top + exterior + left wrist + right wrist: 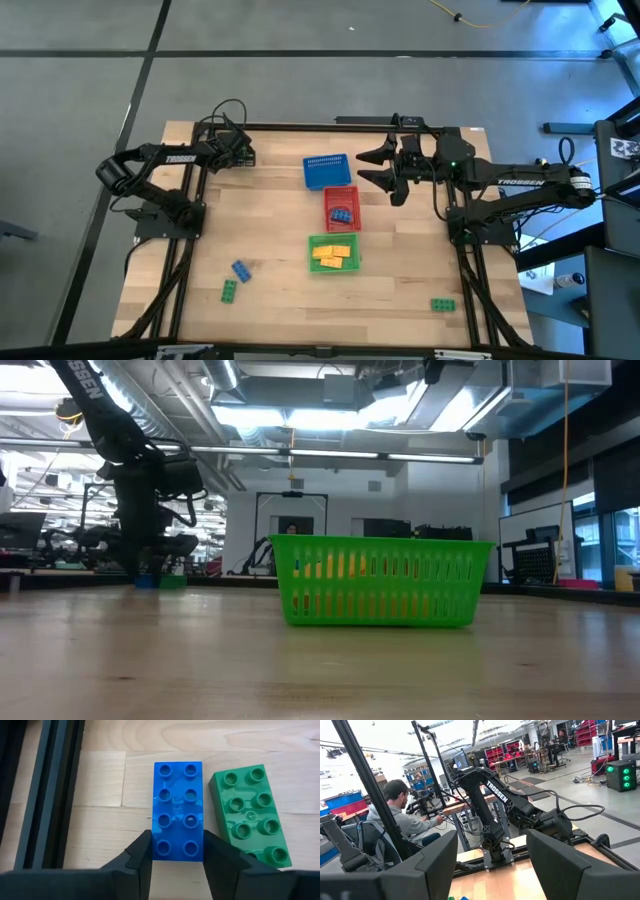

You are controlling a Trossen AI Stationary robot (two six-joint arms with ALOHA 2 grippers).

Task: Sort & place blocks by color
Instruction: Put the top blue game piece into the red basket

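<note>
Three mesh baskets stand in a row just beside the right gripper (pixel 375 168), from nearest to farthest: a blue basket (pixel 308 172), a red basket (pixel 329 199) and a green basket (pixel 311 252). The red basket holds blue blocks (pixel 342 214). The green basket holds yellow blocks (pixel 335 256), which show through its mesh in the low view; the exact number in each cannot be told.

Five bricks lie outside the baskets. Two are at the left gripper (pixel 177 840):
- The gripped blue brick (pixel 178 795), eight studs, lies flat on the table (pixel 280 220). The claw is clenched on it, one dark finger against each long side at its near end.
- A neighbouring green brick (pixel 247 815), also eight studs, lies just beside it outside one finger, slightly skewed.

Three more lie well apart from both claws, in the high view:
- a loose blue block (pixel 241 270);
- a loose green block (pixel 230 290) just beside it;
- a far green block (pixel 443 304), alone at the table's near right corner.

The right gripper is released, fingers spread wide, grasping nothing.

"TROSSEN" is printed in white on the left arm (pixel 497 791) and the right arm (pixel 520 181). Two seated people show beyond the table.
</note>
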